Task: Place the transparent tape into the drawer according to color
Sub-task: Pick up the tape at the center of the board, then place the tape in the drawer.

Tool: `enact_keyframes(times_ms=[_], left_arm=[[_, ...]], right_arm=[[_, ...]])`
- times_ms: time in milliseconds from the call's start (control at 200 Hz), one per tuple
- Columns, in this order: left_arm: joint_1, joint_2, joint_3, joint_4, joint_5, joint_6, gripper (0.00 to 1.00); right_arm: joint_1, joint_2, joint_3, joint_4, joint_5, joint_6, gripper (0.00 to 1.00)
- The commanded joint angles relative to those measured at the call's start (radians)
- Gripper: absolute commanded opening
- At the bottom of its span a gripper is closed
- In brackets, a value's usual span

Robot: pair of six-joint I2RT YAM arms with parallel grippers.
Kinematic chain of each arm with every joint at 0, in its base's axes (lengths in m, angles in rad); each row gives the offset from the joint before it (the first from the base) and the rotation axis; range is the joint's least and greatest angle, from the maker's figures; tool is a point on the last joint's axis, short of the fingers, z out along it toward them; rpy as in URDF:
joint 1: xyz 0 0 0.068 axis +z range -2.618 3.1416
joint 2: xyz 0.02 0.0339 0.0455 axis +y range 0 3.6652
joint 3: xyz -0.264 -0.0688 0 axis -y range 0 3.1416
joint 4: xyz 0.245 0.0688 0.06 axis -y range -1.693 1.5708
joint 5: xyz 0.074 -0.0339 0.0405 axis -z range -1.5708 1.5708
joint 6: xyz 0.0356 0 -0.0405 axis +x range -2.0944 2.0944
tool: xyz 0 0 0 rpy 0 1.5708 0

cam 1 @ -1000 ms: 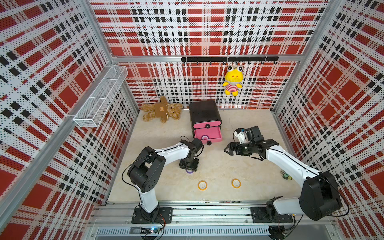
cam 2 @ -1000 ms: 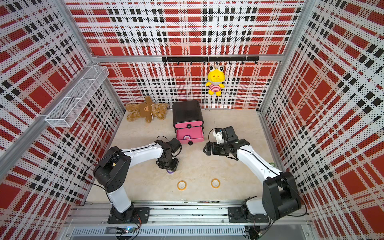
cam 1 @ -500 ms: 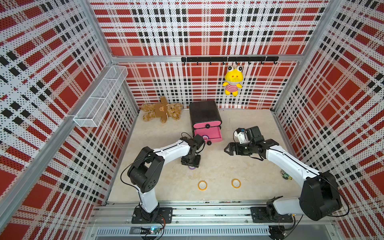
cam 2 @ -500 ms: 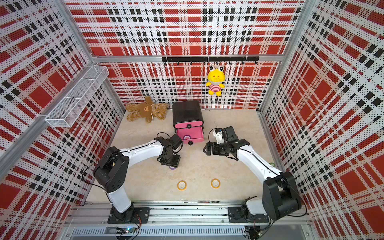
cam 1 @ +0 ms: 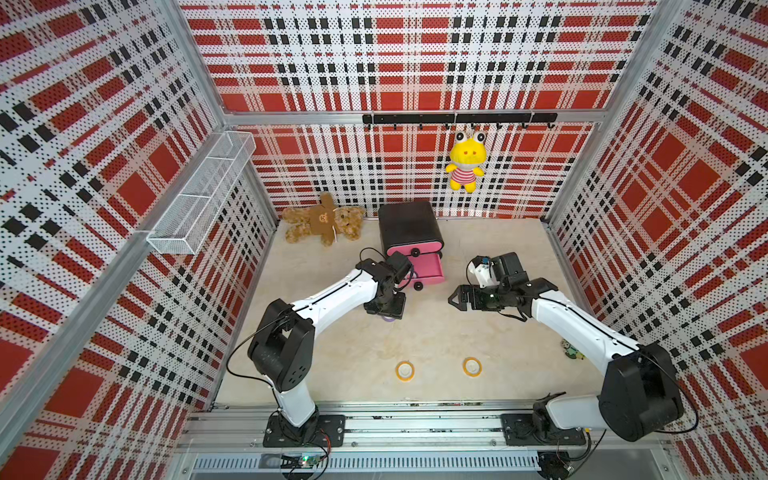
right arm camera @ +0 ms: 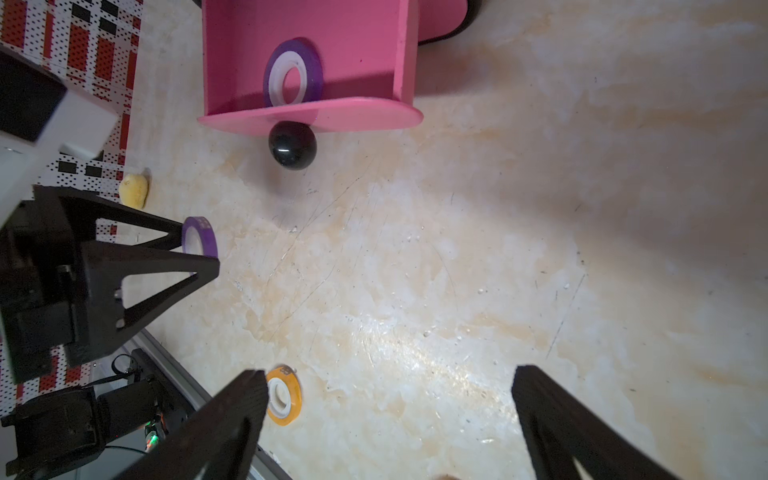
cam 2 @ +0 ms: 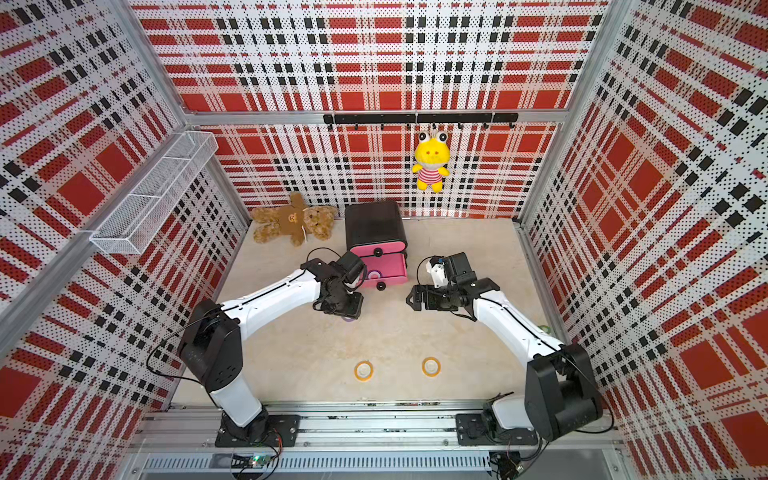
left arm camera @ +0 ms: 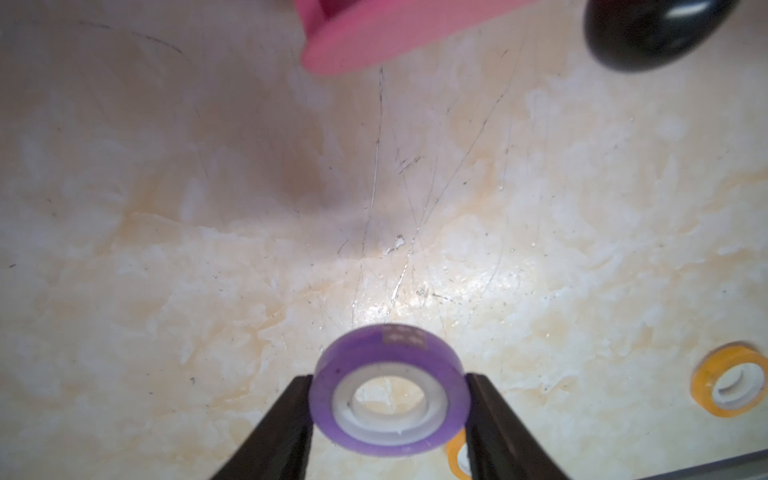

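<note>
The left end effector [left arm camera: 388,379] grips a purple tape [left arm camera: 390,349] by its sides, near the chest's [cam 1: 409,222] open pink drawer [right arm camera: 307,50]. A second purple tape [right arm camera: 293,79] sits inside that drawer. Two orange tapes [cam 1: 404,370] [cam 1: 472,366] lie on the tabletop [cam 1: 353,345]. The right end effector [right arm camera: 388,374] is spread wide, empty.

A lab test cell: plaid perforated walls [cam 1: 395,54], aluminium base rail [cam 1: 415,428].

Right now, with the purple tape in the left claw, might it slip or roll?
The purple tape looks stiff: round, unsquashed in the left claw. Pinched across its curved, glossy rim, it might pivot or slip. Dropped on edge, it could roll on the smooth tabletop.
</note>
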Motion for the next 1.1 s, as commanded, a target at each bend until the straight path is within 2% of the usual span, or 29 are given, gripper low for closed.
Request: enact_keyframes(times_ms=[0, 381, 737, 1098], left_arm=[[-0.006, -0.040, 0.053, -0.042, -0.017, -0.024, 0.00], [0.011, 0.005, 0.241, -0.073, -0.047, -0.028, 0.00], [0.036, 0.208, 0.498, -0.074, -0.085, 0.015, 0.00], [0.062, 0.353, 0.637, -0.064, -0.102, 0.043, 0.00]], right_arm=[[-0.005, -0.028, -0.007, 0.003, 0.003, -0.016, 1.00], [-0.007, -0.033, -0.011, 0.008, 0.000, -0.013, 1.00], [-0.011, -0.042, -0.008, -0.005, 0.006, -0.017, 1.00], [-0.019, -0.054, -0.006, -0.021, 0.013, -0.023, 1.00]])
